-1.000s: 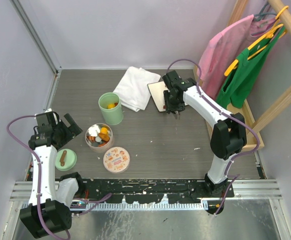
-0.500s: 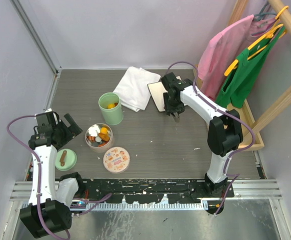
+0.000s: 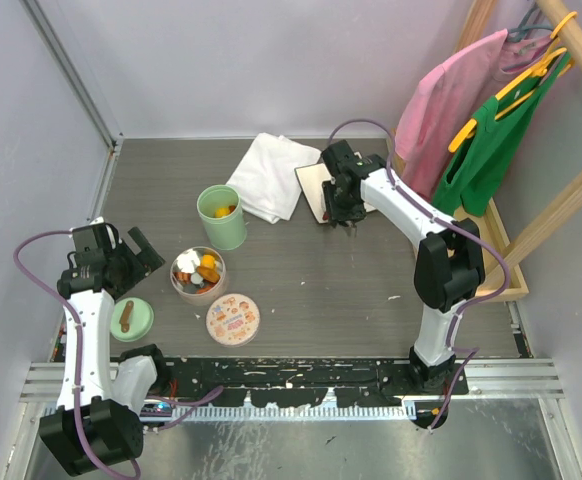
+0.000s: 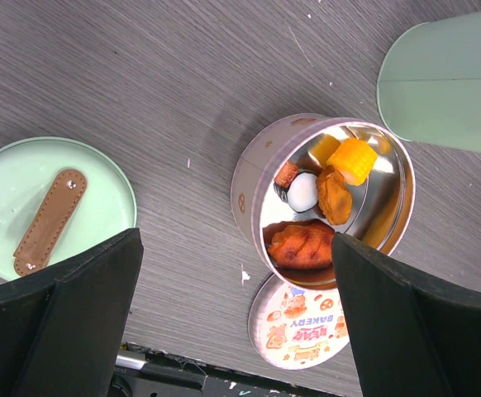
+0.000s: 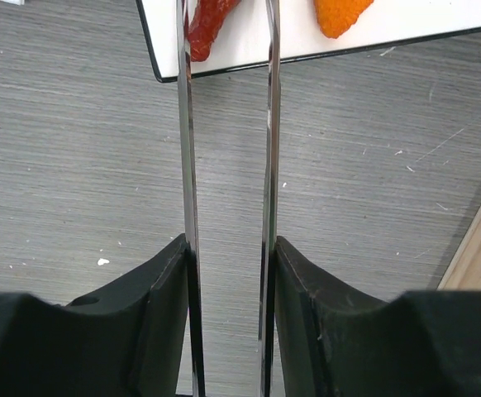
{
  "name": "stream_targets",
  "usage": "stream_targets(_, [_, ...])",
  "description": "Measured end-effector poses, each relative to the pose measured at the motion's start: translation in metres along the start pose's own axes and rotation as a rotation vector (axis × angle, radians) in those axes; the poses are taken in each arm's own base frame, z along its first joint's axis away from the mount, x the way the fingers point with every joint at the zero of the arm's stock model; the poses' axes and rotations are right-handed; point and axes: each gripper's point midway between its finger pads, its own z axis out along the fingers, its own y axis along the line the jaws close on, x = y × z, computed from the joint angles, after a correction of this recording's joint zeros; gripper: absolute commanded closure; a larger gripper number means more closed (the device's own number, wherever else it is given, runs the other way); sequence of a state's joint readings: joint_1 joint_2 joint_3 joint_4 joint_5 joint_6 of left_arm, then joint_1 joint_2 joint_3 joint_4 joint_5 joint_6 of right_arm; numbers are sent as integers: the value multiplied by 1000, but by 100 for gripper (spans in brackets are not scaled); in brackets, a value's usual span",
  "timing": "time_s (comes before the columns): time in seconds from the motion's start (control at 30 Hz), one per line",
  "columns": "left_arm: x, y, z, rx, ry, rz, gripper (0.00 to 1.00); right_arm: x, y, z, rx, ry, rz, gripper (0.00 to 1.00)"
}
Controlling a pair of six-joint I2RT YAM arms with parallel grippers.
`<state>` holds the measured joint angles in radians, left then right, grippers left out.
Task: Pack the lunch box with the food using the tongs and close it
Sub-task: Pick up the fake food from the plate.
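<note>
Now my right gripper (image 5: 228, 273) clamps the tongs (image 5: 187, 165), tips apart astride a red piece (image 5: 210, 29); pinching off-centre could squirt it left, off the white tray (image 5: 406, 25).

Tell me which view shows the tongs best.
Right wrist: both slim metal arms of the tongs run from the fingers of the right gripper up to a red piece on the white tray. Top external hides them almost wholly under that gripper. Left wrist shows none of them.

Left hand (image 4: 236, 246) hangs wide open, facing down; right arm (image 3: 411, 215) stretches forward, right hand (image 5: 228, 273) pinching the tongs (image 5: 269, 124).
</note>
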<state>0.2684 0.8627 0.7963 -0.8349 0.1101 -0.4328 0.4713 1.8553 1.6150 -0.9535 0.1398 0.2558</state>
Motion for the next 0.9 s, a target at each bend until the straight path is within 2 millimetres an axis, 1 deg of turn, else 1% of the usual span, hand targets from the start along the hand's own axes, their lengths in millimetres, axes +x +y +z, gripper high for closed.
stream_targets(0.1, [0,0,0,0,1,0,2,-3,0,0,-2,-6,-6,52])
stream_targets(0.43, [0,0,0,0,2,-1,2,3,-1,-1,5,18,-11,54])
stream_targets(0.77, [0,0,0,2,3,0,2,6,0,8,10,41,-15,55])
stream_targets(0.9, [0,0,0,2,3,0,2,5,-1,7,11,36,-14,59])
